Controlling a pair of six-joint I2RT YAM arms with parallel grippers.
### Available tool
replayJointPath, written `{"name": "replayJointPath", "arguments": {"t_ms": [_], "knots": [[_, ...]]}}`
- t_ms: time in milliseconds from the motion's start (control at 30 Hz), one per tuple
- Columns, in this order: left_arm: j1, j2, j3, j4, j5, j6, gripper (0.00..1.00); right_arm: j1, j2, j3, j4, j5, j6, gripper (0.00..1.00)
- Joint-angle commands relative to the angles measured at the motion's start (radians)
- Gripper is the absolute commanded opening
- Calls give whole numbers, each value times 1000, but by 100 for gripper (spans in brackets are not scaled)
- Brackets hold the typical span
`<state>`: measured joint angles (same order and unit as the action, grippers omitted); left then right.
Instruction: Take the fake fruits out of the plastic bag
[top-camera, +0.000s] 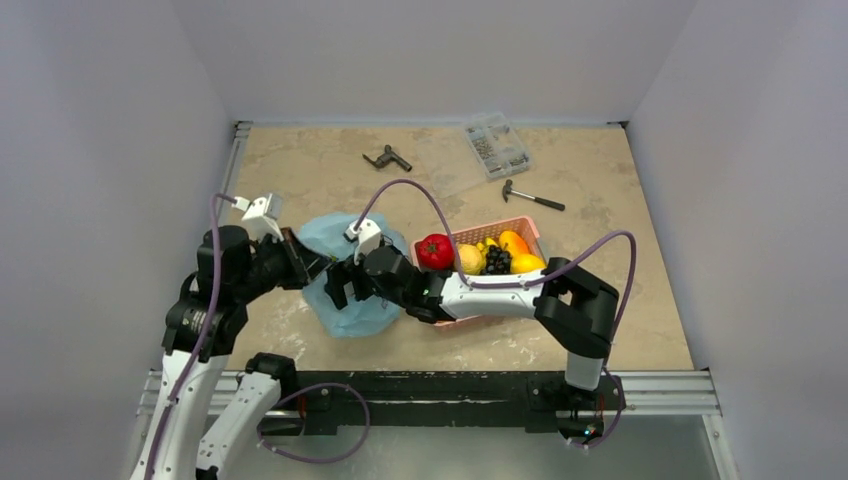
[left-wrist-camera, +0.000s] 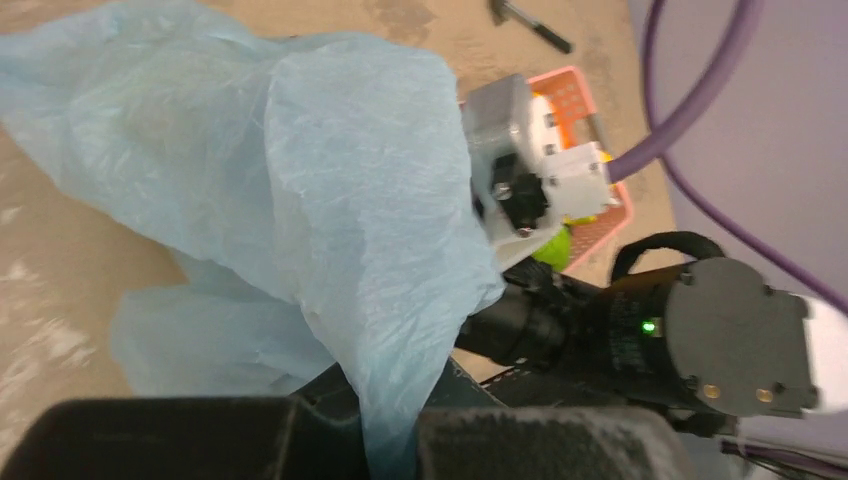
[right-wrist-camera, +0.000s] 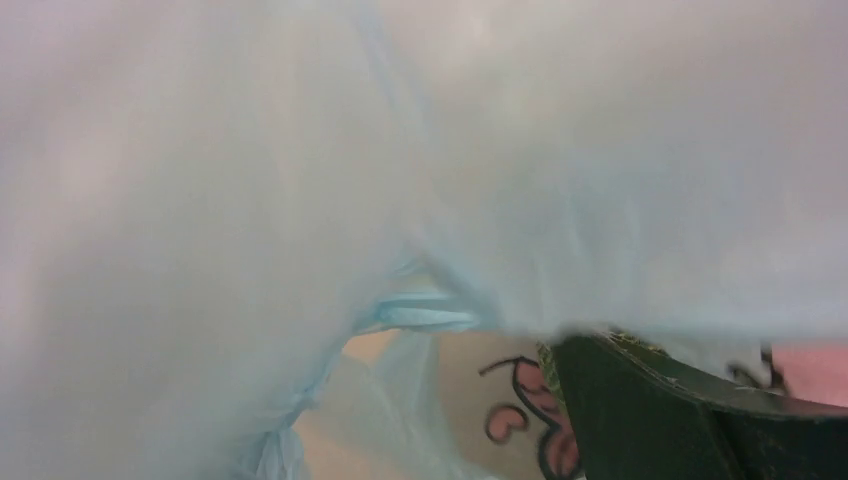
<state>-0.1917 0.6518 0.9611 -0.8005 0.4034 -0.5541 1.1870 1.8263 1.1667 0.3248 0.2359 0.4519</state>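
The pale blue plastic bag (top-camera: 352, 262) lies crumpled on the table left of centre, and it covers about the left half of the left wrist view (left-wrist-camera: 330, 190). My left gripper (top-camera: 305, 262) is shut on a fold of the bag (left-wrist-camera: 392, 440). My right gripper (top-camera: 338, 288) reaches into the bag from the right. In the right wrist view one dark finger (right-wrist-camera: 650, 420) stands far right of middle, beside film with a pink motif (right-wrist-camera: 505, 420); nothing sits between the jaws. The red tomato (top-camera: 434, 250) rests at the left end of the pink basket (top-camera: 528, 226). The melon is just right of the tomato.
The basket also holds a dark grape bunch (top-camera: 497, 260) and yellow and orange fruits. A small lime-green fruit (left-wrist-camera: 553, 245) shows by the basket. A hammer (top-camera: 533, 197), a clear parts box (top-camera: 497, 143) and a dark tool (top-camera: 386, 158) lie at the back.
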Motion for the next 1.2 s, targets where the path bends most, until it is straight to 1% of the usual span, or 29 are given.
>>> {"name": "replayJointPath", "arguments": {"t_ms": [0,33,133,233,267,367,433,467,500,567,600,633,667,700,800,867,967,1033,1067,1100,1167], "knots": [[-2,14,-49,-215,-299,60,0,-6,-51,-17,48,-1,-35,91],[0,34,-51,-244,-331,42,0,-5,-51,-16,50,3,-46,91],[0,76,-61,-244,-313,40,0,-5,-36,10,44,20,-94,89],[0,86,-67,-246,-332,31,0,-6,-12,65,2,31,-140,87],[0,85,-71,-247,-333,28,0,-6,-2,86,-8,24,-154,85],[-2,90,-67,-277,-329,11,0,-6,18,123,-45,6,-161,71],[-2,90,-50,-306,-316,12,0,-3,8,108,-39,-9,-163,69],[-1,79,-43,-319,-315,16,4,-1,1,96,-30,-34,-163,69],[-1,62,-37,-330,-324,16,17,2,-6,87,-33,-54,-154,69],[0,12,-30,-335,-337,23,49,11,-20,76,-52,-85,-136,70],[0,-10,-25,-334,-345,25,60,15,-29,69,-60,-94,-130,71],[0,-27,-12,-336,-355,30,79,15,-36,64,-70,-98,-120,72],[0,-38,-1,-338,-367,36,84,16,-45,57,-82,-93,-109,74],[0,-41,12,-339,-384,39,87,16,-54,56,-99,-86,-97,75],[0,-6,50,-323,-435,71,91,16,-89,42,-127,-73,-70,78],[0,46,80,-315,-474,94,91,16,-119,20,-132,-52,-55,84],[0,135,92,-256,-455,147,90,16,-145,14,-163,-36,-52,88],[0,174,85,-219,-461,177,85,17,-155,16,-201,-28,-50,89],[0,191,88,-213,-487,188,83,17,-162,12,-210,-20,-48,90],[0,201,86,-202,-516,200,78,19,-176,4,-222,-9,-47,90],[0,204,51,-155,-552,243,63,21,-208,-18,-233,13,-45,90]]}}
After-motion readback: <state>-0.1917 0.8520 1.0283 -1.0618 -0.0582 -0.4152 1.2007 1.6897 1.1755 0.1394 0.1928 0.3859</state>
